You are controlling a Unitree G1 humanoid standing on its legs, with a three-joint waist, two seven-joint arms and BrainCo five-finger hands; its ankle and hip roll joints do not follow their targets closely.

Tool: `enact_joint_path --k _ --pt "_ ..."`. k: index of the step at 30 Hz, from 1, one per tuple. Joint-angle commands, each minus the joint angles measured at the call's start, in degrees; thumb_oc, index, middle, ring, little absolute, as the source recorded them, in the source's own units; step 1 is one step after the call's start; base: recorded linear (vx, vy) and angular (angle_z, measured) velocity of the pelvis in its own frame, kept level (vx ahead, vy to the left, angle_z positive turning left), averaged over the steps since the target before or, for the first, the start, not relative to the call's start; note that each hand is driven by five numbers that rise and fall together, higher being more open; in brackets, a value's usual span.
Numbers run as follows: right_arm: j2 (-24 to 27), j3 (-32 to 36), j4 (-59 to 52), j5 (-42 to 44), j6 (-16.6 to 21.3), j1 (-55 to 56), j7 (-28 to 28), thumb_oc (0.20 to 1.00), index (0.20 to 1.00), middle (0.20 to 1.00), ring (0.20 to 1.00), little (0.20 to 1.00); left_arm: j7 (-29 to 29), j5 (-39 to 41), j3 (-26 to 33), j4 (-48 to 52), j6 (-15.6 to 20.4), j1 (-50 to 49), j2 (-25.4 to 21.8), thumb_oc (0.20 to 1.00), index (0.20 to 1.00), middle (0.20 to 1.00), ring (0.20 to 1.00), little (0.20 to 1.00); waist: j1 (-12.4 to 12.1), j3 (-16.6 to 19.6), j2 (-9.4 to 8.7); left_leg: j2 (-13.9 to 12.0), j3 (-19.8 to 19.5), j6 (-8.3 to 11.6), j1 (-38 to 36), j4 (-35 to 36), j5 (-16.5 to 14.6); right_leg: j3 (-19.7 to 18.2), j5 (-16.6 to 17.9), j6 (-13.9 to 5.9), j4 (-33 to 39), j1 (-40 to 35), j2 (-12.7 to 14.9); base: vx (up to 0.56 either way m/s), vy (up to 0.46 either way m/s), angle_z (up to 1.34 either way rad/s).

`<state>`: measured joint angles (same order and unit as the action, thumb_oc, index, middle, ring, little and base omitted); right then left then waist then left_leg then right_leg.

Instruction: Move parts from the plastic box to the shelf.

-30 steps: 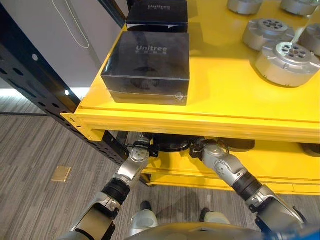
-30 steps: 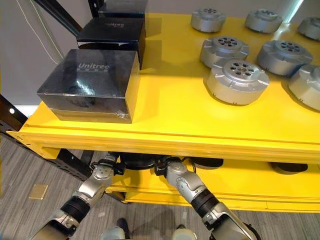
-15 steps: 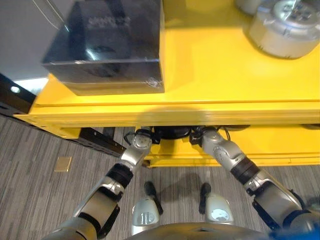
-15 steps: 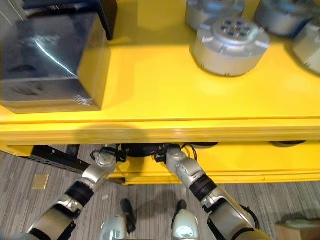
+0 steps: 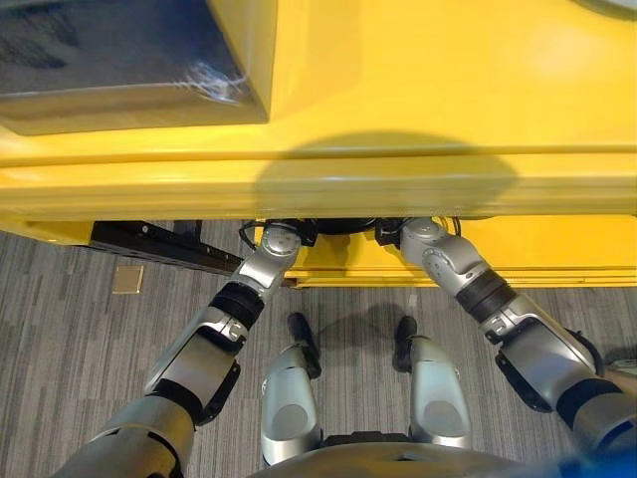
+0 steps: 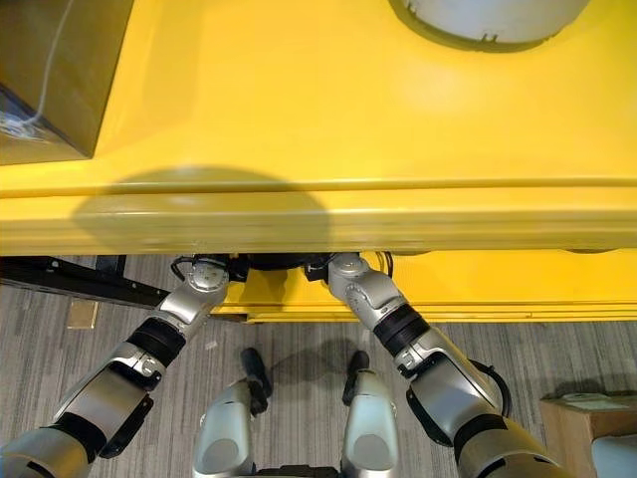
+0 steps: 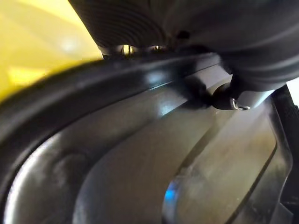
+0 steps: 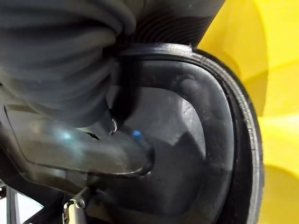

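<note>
Two hands reaching under the front lip of the yellow shelf (image 5: 398, 90), left hand (image 5: 277, 239) and right hand (image 5: 416, 235) at either side of one dark round part (image 5: 343, 226) on the lower level. Finger positions hidden; cannot tell whether clamped. One black box (image 5: 119, 50) and one grey round part (image 6: 493, 12) counted on the top level.
</note>
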<state>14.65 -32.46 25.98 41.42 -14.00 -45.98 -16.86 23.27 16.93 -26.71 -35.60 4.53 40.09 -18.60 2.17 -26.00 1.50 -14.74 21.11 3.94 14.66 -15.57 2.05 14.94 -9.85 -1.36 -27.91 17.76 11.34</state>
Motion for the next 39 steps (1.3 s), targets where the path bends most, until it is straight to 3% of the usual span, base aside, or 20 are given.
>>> enact_joint_path --k 1,4,5,6,7,8,13,16,23,39 --pt "-4.06 -0.95 -0.75 1.2 1.87 -7.1 1.04 0.2 0.2 0.2 0.2 0.2 0.66 -0.24 -5.03 0.7 0.86 4.64 3.43 0.2 0.2 0.2 0.2 0.2 -0.78 -0.54 -1.14 1.74 -1.1 0.75 -0.84 -3.81 -5.67 1.39 -2.63 0.39 0.9 -2.57 -3.58 -0.05 -0.002 0.01" --pt "-4.55 -1.23 0.55 1.01 1.65 -7.76 0.76 0.2 0.2 0.2 0.2 0.2 0.64 -0.47 -4.7 -0.06 0.9 4.62 3.72 0.2 0.2 0.2 0.2 0.2 -1.04 -0.87 -1.1 2.01 -1.11 0.64 -0.98 -3.73 -5.72 1.51 -2.62 0.38 0.91 -2.7 -3.43 -0.02 0.0 0.0" --pt "-4.62 -1.28 1.06 1.04 1.68 -7.88 0.58 0.2 0.2 0.2 0.2 0.2 0.72 -0.5 -4.62 -0.25 0.71 4.54 3.7 0.482 0.482 0.482 0.482 0.482 -1.11 -0.9 -1.07 2.06 -1.12 0.6 -1.01 -3.77 -5.78 1.56 -2.66 0.37 0.87 -2.77 -3.35 0.0 0.0 0.0" --pt "-4.62 -1.26 1.57 0.32 1.89 -7.97 0.61 0.548 0.548 0.548 0.548 0.548 0.96 -0.55 -4.57 -0.47 0.66 4.44 3.61 0.793 0.793 0.793 0.793 0.793 -1.21 -0.91 -1.05 2.17 -1.14 0.52 -1.11 -3.74 -5.8 1.61 -2.65 0.35 0.76 -2.8 -3.24 0.0 0.0 0.0" --pt "-4.65 -1.33 1.62 0.24 1.96 -7.99 0.41 0.548 0.548 0.548 0.548 0.548 1.18 -0.6 -4.58 -0.55 0.71 4.43 3.64 1.0 1.0 1.0 1.0 1.0 -1.22 -0.91 -1.06 2.2 -1.12 0.49 -1.15 -3.72 -5.8 1.6 -2.64 0.33 0.72 -2.78 -3.21 0.0 0.0 0.0" --pt "-4.69 -1.46 1.7 0.13 2.18 -8.02 -0.41 1.0 1.0 1.0 1.0 1.0 1.33 -0.58 -4.58 -0.76 0.63 4.4 3.68 1.0 1.0 1.0 1.0 1.0 -1.23 -0.92 -1.06 2.26 -1.06 0.44 -1.25 -3.65 -5.79 1.57 -2.61 0.29 0.65 -2.73 -3.15 -0.01 0.005 0.03" --pt "-4.38 -0.82 1.48 0.02 3.52 -8.13 -1.15 1.0 1.0 1.0 1.0 1.0 2.49 0.03 -4.35 -1.12 -0.06 4.48 3.76 1.0 1.0 1.0 1.0 1.0 -1.12 -0.98 -1.2 2.53 -0.94 0.4 -1.82 -3.36 -5.83 1.4 -2.46 0.17 0.98 -3.18 -3.14 -0.01 0.004 0.02" --pt "-4.55 -0.14 0.23 -1.86 5.06 -8.18 -3.22 1.0 1.0 1.0 1.0 1.0 6.89 -2.26 -3.98 -1.03 -1.05 4.64 3.38 1.0 1.0 1.0 1.0 1.0 -1.06 -0.86 -1.26 2.66 -0.82 0.42 -2.83 -2.63 -5.76 1.34 -2.21 0.0 1.81 -4.07 -3.07 0.0 0.002 0.01" --pt "-4.71 2.74 -6.05 -10.83 14.32 -7.21 -12.86 1.0 1.0 1.0 1.0 1.0 17.51 -9.83 -2.92 0.79 -0.11 4.73 1.96 1.0 1.0 1.0 1.0 1.0 -0.81 0.05 -0.9 2.3 0.12 0.01 -4.22 -0.97 -4.76 1.62 -1.13 0.4 3.71 -5.35 -3.48 -0.02 -0.005 0.01" --pt "-3.47 5.38 -15.08 -31.71 13.45 -7.27 -21.63 1.0 1.0 1.0 1.0 1.0 18.13 -9.31 -1.82 3.21 -1.54 2.55 3.24 1.0 1.0 1.0 1.0 1.0 0.44 1.83 -0.24 2.2 1.0 -0.43 -6.54 -0.81 -5.86 1.24 -2.0 0.38 4.41 -7.84 -3.82 0.04 0.009 -0.03"
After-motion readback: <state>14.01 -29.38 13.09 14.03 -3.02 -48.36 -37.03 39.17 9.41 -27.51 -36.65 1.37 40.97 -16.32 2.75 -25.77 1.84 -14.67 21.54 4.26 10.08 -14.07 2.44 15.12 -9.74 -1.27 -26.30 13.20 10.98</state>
